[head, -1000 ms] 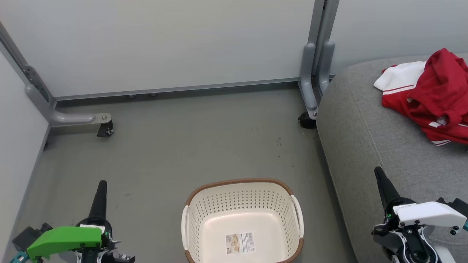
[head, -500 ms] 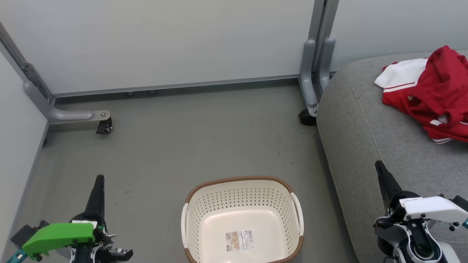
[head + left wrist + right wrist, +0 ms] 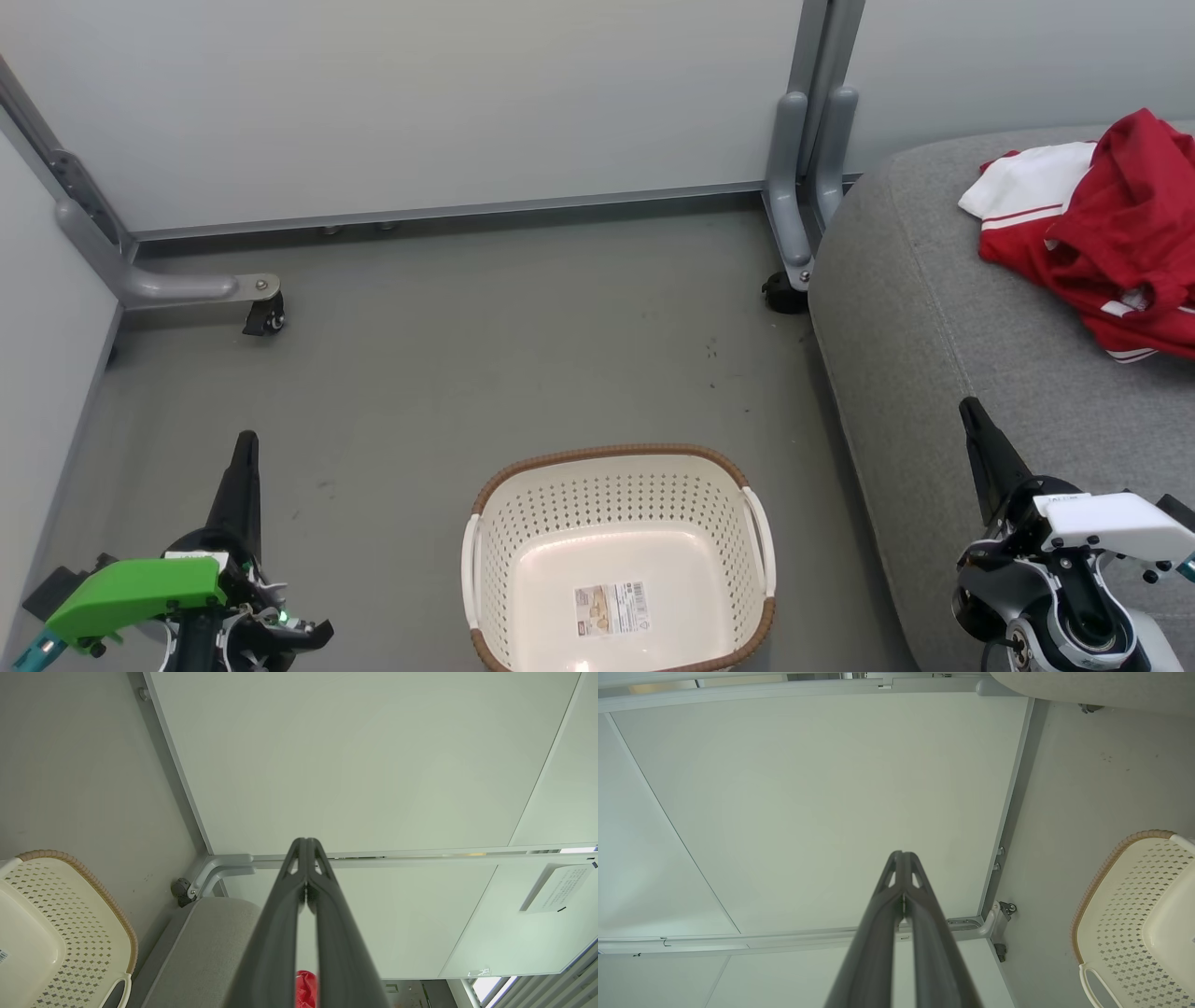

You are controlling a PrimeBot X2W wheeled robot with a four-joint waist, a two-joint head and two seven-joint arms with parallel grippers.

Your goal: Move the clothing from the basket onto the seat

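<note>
The clothing (image 3: 1111,229), red with white panels, lies bunched on the grey seat (image 3: 934,327) at the right. On the floor at the bottom centre stands the basket (image 3: 616,560), cream with a brown rim, holding nothing but a label sticker. My left gripper (image 3: 246,439) is shut at the lower left, left of the basket, fingers pointing up the view. My right gripper (image 3: 968,406) is shut at the lower right, over the seat's front edge. In the left wrist view the shut fingers (image 3: 306,842) point past the seat (image 3: 205,947), with the basket (image 3: 60,933) at the left. The basket (image 3: 1134,914) also appears in the right wrist view.
Pale partition panels (image 3: 420,103) close off the back and left, standing on grey metal feet with castors (image 3: 266,322), (image 3: 780,299). Open grey floor (image 3: 523,355) lies between the panels and the basket.
The whole head view has shifted slightly, so the camera moved. Both grippers sit a little higher in the view and stay shut. The clothing and basket rest as before.
</note>
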